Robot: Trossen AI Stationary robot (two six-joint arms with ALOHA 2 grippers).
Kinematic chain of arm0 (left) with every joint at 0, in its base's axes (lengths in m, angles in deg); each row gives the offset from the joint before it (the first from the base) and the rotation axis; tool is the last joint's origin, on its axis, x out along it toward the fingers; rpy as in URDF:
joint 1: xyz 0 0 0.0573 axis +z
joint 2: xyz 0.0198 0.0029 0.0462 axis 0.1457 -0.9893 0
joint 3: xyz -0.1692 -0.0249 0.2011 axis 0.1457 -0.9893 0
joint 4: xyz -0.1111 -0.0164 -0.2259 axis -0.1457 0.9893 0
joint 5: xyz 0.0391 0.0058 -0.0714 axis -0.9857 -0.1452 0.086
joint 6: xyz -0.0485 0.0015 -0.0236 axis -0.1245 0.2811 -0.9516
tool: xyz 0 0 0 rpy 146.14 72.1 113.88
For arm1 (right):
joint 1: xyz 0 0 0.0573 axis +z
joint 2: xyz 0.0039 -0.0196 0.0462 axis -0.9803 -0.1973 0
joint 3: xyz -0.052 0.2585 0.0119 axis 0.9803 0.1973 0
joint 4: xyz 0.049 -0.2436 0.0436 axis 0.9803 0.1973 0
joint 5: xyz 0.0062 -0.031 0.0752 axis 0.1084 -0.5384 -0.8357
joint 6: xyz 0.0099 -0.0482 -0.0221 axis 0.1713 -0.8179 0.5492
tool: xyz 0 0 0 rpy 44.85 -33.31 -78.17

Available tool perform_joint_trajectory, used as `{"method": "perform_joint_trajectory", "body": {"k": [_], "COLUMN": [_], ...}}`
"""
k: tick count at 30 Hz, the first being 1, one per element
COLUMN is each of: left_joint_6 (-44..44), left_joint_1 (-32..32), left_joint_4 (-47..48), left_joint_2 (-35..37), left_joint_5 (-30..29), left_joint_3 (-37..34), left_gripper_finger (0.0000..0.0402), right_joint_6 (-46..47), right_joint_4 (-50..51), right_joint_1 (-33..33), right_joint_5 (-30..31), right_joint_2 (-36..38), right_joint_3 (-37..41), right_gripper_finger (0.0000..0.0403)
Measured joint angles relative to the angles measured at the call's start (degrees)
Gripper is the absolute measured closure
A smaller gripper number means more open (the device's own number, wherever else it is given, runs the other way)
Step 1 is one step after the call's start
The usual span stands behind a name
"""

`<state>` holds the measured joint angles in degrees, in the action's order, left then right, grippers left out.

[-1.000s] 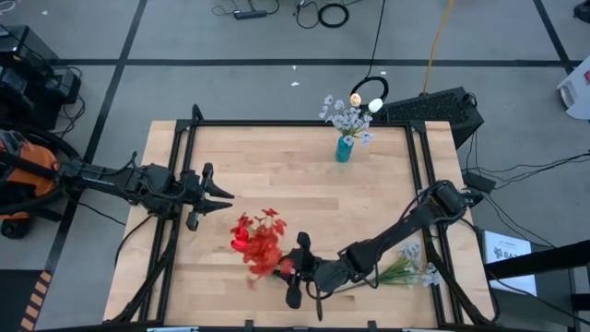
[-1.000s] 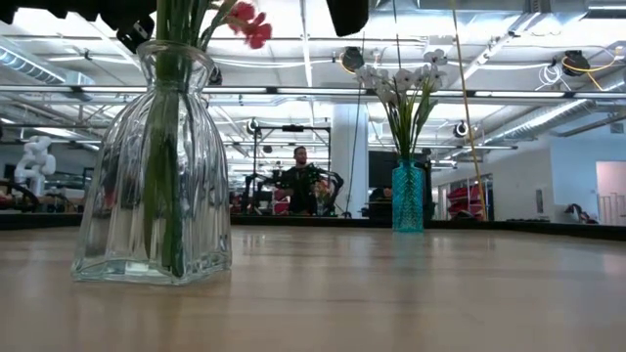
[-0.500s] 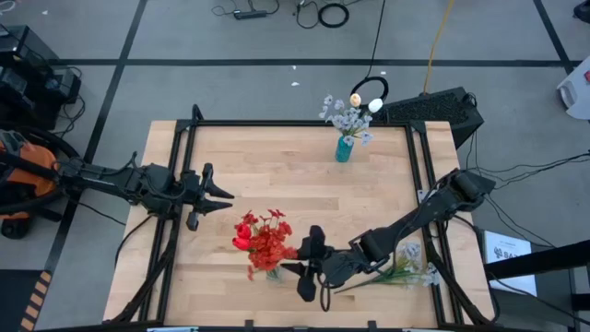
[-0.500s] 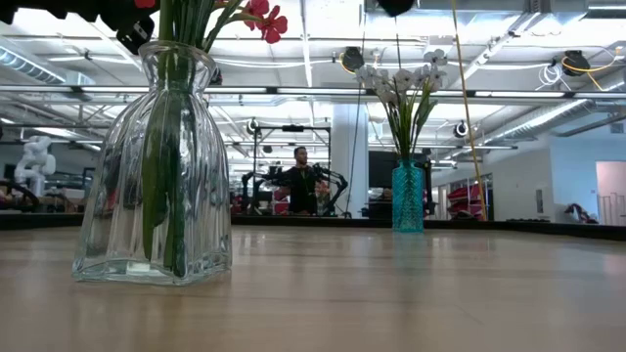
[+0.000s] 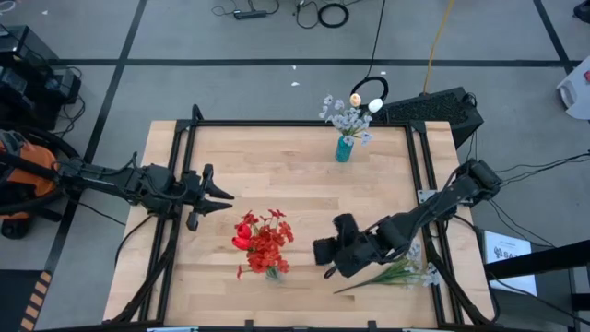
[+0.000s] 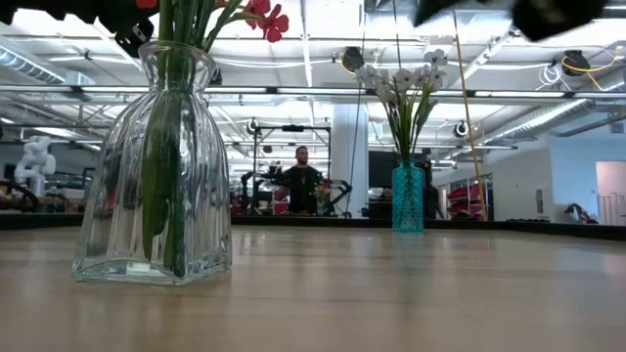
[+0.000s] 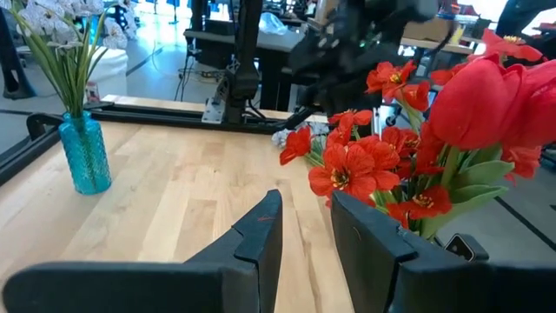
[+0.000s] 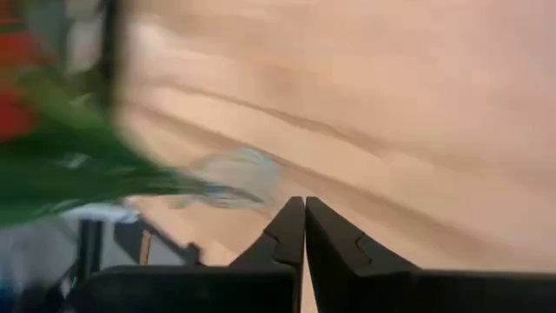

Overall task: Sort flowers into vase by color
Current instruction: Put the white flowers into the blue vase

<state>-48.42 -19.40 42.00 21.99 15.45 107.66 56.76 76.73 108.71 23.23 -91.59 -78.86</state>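
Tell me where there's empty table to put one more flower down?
The widest bare wood lies between the blue vase and the glass vase of red flowers. The front left corner is free too. Front right is crowded: the right end effector and loose white flowers.

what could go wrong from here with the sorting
The right gripper is shut and empty, close beside the clear vase of red flowers; a swing of that arm could clip the blooms or tip the vase.

The white flowers on the table lie partly under the right arm at the table's edge, so a pickup could push them off.

The blue vase is narrow and already full of white flowers, so adding stems may topple it.
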Motion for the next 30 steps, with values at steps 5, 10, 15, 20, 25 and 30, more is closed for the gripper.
{"method": "perform_joint_trajectory", "body": {"k": [5, 10, 15, 20, 25, 30], "left_joint_6": [-0.02, -0.02, 0.04, 1.53, 1.51, 1.51], "left_joint_1": [0.00, 0.00, 0.00, 0.00, 0.01, 0.01], "left_joint_4": [0.24, 0.32, 0.98, 6.51, 7.95, 7.32], "left_joint_2": [0.00, 0.01, 0.02, 0.00, 0.00, 0.02], "left_joint_5": [0.02, 0.02, 0.02, -0.02, -0.03, -0.05], "left_joint_3": [0.00, 0.00, 0.00, 0.00, -0.02, -0.02], "left_gripper_finger": [0.0295, 0.0295, 0.0295, 0.0295, 0.0295, 0.0295], "right_joint_6": [21.16, 29.87, 28.72, 18.05, 21.61, 20.96], "right_joint_4": [10.85, 16.76, 19.30, 17.92, 14.29, 15.02], "right_joint_1": [0.16, 0.68, 0.98, 0.69, 0.66, 0.63], "right_joint_5": [-12.45, -20.25, -19.37, -16.86, -16.90, -16.86], "right_joint_2": [-0.58, -0.72, -0.74, -0.77, -0.77, -0.78], "right_joint_3": [0.00, 0.02, 0.02, 0.02, 0.02, 0.02], "right_gripper_finger": [0.0390, 0.0388, 0.0373, 0.0365, 0.0368, 0.0369]}}
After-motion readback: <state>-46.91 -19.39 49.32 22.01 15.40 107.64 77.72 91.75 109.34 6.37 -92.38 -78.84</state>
